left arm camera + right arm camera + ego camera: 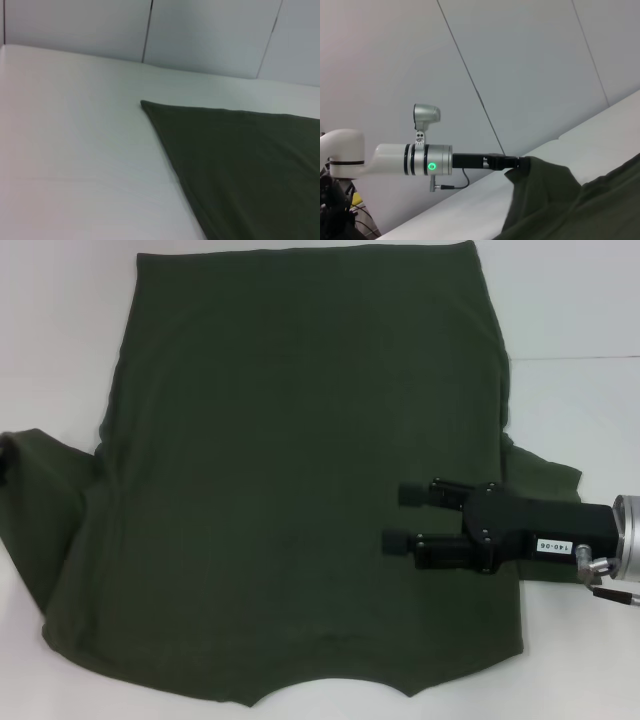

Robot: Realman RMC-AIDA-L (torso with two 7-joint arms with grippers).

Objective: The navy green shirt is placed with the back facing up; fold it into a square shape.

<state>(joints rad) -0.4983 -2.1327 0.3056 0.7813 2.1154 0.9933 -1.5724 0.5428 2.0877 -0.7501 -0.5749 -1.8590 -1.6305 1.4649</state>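
Your white table [50, 330] carries the navy green shirt [300, 470]; pale panelled walls [210, 35] stand behind. Right gripper [402, 516] hovers over it, fingers parted, empty. Left gripper [522, 164] pinches a raised sleeve.

**Right arm reaches in, left arm holds at the side**

The right gripper [400, 516] extends level from the right, its two fingers [412, 493] spread apart. In the right wrist view the left gripper [522, 163] is stretched out level, clamped on raised cloth.
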